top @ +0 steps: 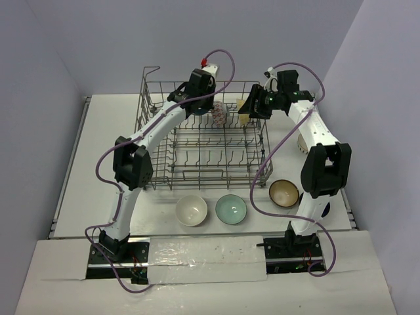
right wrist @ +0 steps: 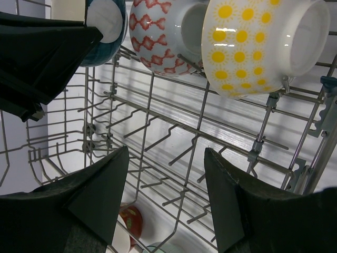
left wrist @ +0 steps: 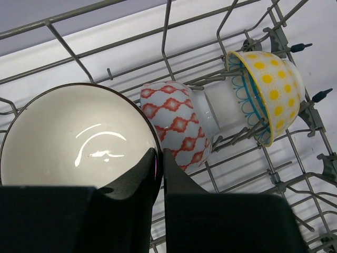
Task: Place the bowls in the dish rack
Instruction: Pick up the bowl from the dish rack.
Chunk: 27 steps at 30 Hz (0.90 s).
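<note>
Left gripper (left wrist: 159, 154) pinches the dark bowl (left wrist: 73, 137), lower left of the frame. I'd stand it gently in the rack (left wrist: 47, 22). Right gripper (right wrist: 165, 158) is open, empty.

Dish rack (top: 146, 108) at the far middle of the table (top: 92, 131), bowls in it and before it.
Along the rack's far side stand the leftmost bowl (left wrist: 73, 137), the middle bowl (left wrist: 179, 124) and the rightmost bowl (left wrist: 268, 84) in a row; before the rack, on the table, lie the near-left bowl (top: 192, 210), the near-middle bowl (top: 231, 209) just beside it, and the near-right bowl (top: 284, 193).
</note>
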{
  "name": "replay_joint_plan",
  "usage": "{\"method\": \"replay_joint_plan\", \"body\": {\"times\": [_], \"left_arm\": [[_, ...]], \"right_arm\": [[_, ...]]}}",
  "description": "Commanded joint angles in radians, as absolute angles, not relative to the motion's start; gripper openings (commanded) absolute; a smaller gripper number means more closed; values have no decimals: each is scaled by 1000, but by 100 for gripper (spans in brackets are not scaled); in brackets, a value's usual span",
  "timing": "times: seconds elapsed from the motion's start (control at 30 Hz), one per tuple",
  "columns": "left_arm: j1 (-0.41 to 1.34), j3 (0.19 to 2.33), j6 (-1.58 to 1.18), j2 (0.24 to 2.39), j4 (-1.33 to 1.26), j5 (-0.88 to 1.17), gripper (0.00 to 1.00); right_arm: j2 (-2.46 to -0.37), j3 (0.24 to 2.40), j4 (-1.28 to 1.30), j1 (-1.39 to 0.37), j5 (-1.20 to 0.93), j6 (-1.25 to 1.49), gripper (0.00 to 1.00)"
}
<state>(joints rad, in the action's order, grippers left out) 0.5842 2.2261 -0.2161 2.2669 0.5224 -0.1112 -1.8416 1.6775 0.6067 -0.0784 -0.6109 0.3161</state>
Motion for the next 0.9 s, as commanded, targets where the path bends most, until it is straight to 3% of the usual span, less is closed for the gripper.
{"method": "replay_joint_plan", "body": {"times": [0.0, 0.13, 0.4, 0.87], "left_arm": [[603, 2217, -180, 2181, 494, -155, 10], [611, 2224, -175, 2178, 502, -160, 0], [607, 2158, -198, 2097, 459, -144, 0], [494, 1961, -438, 1971, 292, 182, 0]], "right_arm": [[-1861, 1718, 611, -74, -620, 301, 67], [-1861, 1718, 611, -75, -620, 299, 67], [-1865, 1718, 612, -78, -618, 301, 67], [-1864, 1721, 612, -89, -617, 302, 67]]}}
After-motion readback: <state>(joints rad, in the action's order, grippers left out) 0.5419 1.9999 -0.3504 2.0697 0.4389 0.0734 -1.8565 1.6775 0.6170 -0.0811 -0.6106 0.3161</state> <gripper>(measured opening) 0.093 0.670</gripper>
